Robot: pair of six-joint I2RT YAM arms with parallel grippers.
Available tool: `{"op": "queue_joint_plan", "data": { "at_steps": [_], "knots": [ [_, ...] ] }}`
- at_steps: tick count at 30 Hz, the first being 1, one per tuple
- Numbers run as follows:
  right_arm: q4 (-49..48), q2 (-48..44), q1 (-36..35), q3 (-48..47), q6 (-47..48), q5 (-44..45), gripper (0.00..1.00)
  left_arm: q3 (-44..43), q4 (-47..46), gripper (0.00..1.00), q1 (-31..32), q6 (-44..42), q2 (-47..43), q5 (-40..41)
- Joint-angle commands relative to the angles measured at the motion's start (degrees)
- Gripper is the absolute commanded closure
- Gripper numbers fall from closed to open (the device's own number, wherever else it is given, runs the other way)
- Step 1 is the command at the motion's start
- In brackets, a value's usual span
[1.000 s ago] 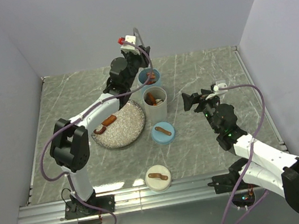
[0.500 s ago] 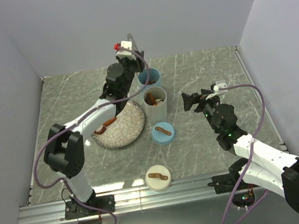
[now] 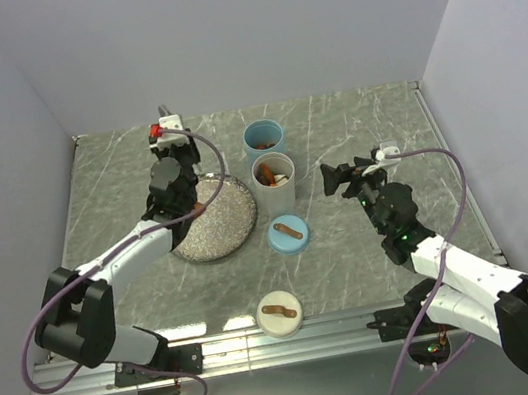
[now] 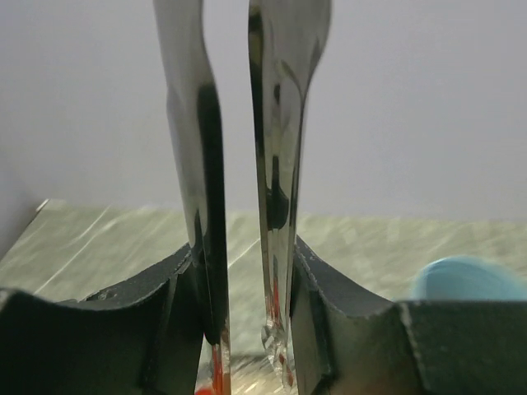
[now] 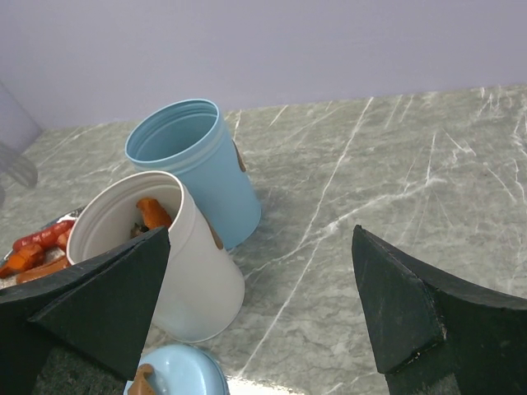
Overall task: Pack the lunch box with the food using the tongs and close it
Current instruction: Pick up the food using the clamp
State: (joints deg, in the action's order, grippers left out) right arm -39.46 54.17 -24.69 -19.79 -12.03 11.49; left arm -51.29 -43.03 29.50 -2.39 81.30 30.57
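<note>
1. Upper left of the top view, the left tool [image 4: 247, 276] gripped the tongs [image 4: 284, 148], their arms upright, near the upper-left rim of the plate [image 3: 236, 243].
2. Right of centre, the right tool [image 3: 334, 182] hung wide open, holding nothing, near the white cup [image 3: 277, 193].
3. Food [image 5: 152, 212] lay in the white cup and on the plate; the blue lid [image 3: 288, 233] and white lid [image 3: 279, 313] sat on the tabletop.
4. Packing appeared under way. The next move likely called for lowering the tongs onto a piece on the plate and squeezing.

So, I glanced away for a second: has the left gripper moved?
Yes. The left gripper swung left, from over the blue cup to the plate's far-left edge.
</note>
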Motion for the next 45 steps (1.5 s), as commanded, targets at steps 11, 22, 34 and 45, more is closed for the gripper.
{"op": "queue_joint_plan", "data": {
  "at_steps": [11, 22, 34, 45],
  "knots": [
    [-2.3, 1.9, 0.4, -1.4, 0.9, -0.3, 0.02, 4.8, -3.2, 0.54, -6.4, 0.4, 4.4, 6.5],
    [-2.2, 1.9, 0.4, -1.4, 0.8, -0.3, 0.02, 5.4, -4.7, 0.54, -8.6, 2.0, 9.0, -8.7],
    [-2.3, 1.7, 0.4, -1.3, 0.8, -0.6, 0.02, 4.3, -4.4, 0.55, -8.6, 5.6, 13.1, -11.9],
    [-2.4, 2.5, 0.4, -1.7, 0.9, -0.6, 0.02, 2.8, -4.3, 0.63, -8.6, 6.3, 15.7, -10.2]
  ]
}}
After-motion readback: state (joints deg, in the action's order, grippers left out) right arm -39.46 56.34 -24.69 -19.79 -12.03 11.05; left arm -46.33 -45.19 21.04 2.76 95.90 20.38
